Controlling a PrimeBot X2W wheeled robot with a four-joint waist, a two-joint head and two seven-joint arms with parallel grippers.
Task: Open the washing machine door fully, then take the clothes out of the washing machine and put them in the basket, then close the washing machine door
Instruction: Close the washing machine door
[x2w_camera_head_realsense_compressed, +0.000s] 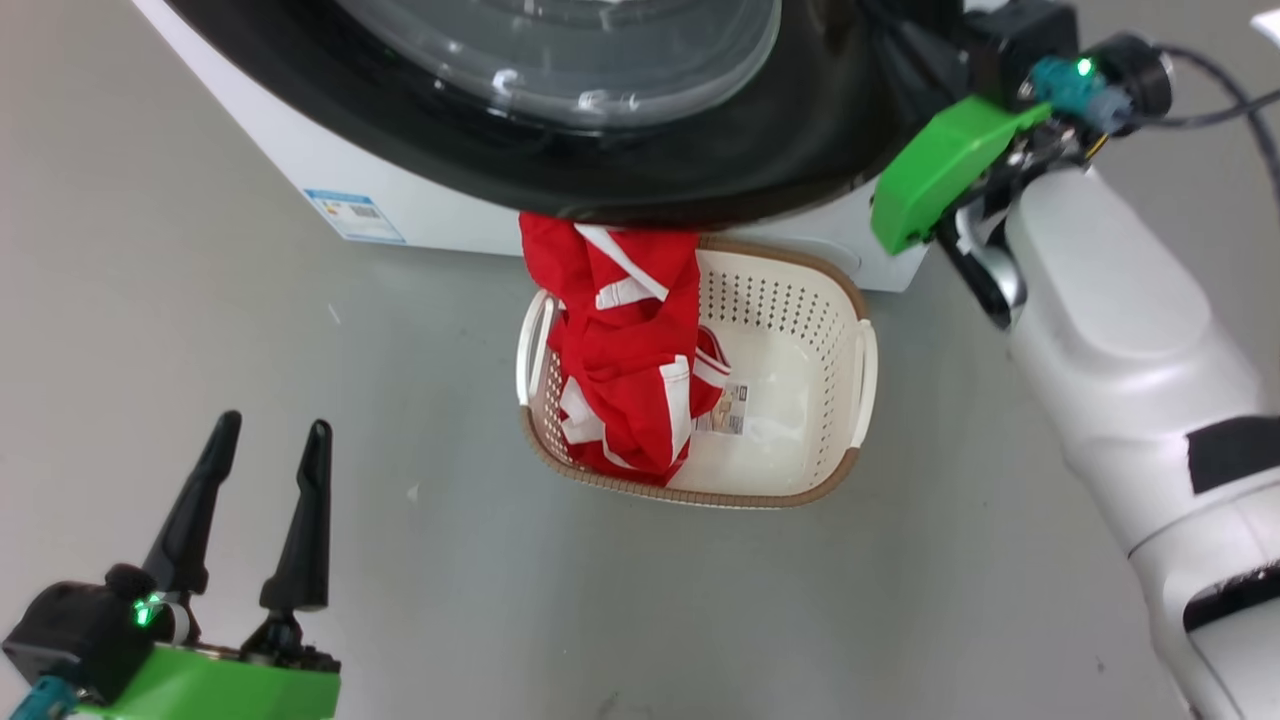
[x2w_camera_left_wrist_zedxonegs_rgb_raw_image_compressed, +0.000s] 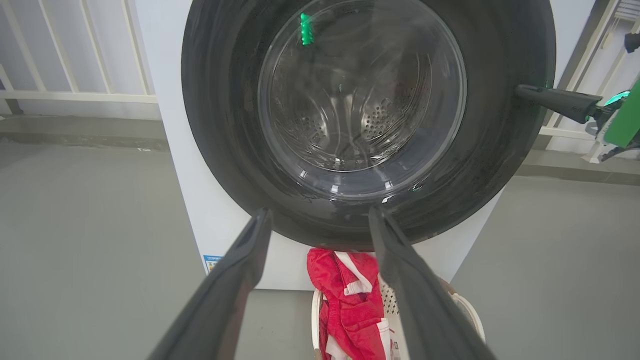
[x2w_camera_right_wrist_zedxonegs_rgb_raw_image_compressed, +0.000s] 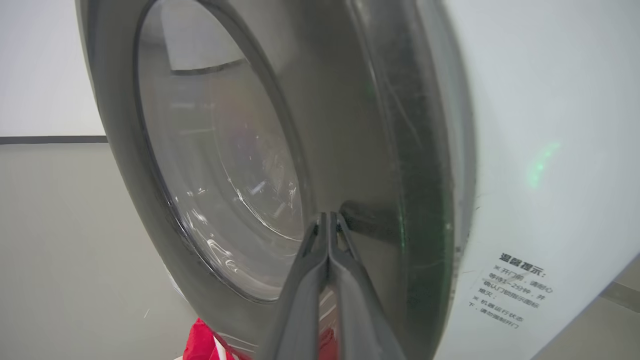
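- Two long matt-black fingers (x2w_camera_head_realsense_compressed: 185, 520), tapering to rounded tips, on the left claw (x2w_camera_head_realsense_compressed: 275, 425).
- Behind them, a bright green plastic wrist cover (x2w_camera_head_realsense_compressed: 220, 690) and a black boxy housing (x2w_camera_head_realsense_compressed: 65, 635) with a small green light (x2w_camera_head_realsense_compressed: 143, 612).
- Same slim dark fingers on the right claw (x2w_camera_right_wrist_zedxonegs_rgb_raw_image_compressed: 327, 217).
- Smooth glossy white forearm shell (x2w_camera_head_realsense_compressed: 1120, 340) with a black patch (x2w_camera_head_realsense_compressed: 1235, 452).
- At its wrist, an angular green cover (x2w_camera_head_realsense_compressed: 940, 165), a teal connector (x2w_camera_head_realsense_compressed: 1065, 85), a black cable (x2w_camera_head_realsense_compressed: 1250, 112).

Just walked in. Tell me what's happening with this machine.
The robot looks to be finishing a laundry unload. Its right gripper, shut, has its fingertips against the black rim of the washing machine door, which looks closed or nearly so. The red clothes lie in the basket before the washing machine, spilling over its back rim. The left gripper hangs open and empty.
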